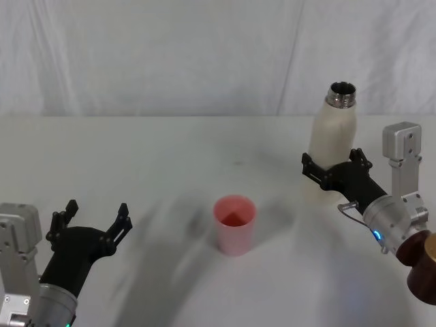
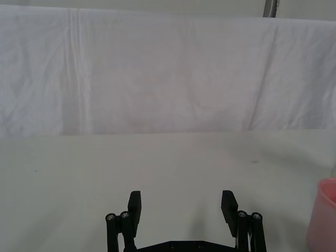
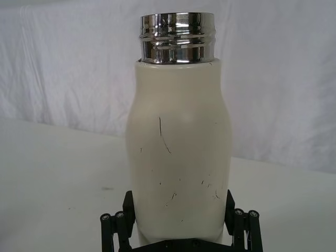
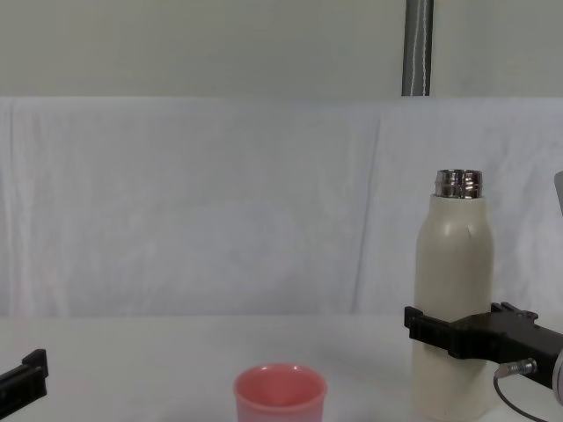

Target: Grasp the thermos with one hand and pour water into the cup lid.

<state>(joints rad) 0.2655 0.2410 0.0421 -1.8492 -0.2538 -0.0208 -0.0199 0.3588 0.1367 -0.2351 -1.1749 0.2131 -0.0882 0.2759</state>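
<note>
The cream-white thermos point(image 1: 332, 146) stands upright on the table at the right, its steel neck uncapped. My right gripper point(image 1: 332, 165) is open, with its fingers on either side of the thermos's lower body point(image 3: 178, 157), close against it point(image 4: 455, 299). The pink cup lid point(image 1: 235, 223) stands upright near the table's middle, to the left of the thermos point(image 4: 280, 396). My left gripper point(image 1: 92, 216) is open and holds nothing, low at the front left point(image 2: 181, 202); the cup lid's edge point(image 2: 325, 215) lies off to its side. The water is hidden.
A white cloth hangs as the backdrop behind the table. A brown cylindrical part point(image 1: 424, 262) of the right arm sits at the front right edge. A grey pole point(image 4: 417, 48) rises behind the backdrop.
</note>
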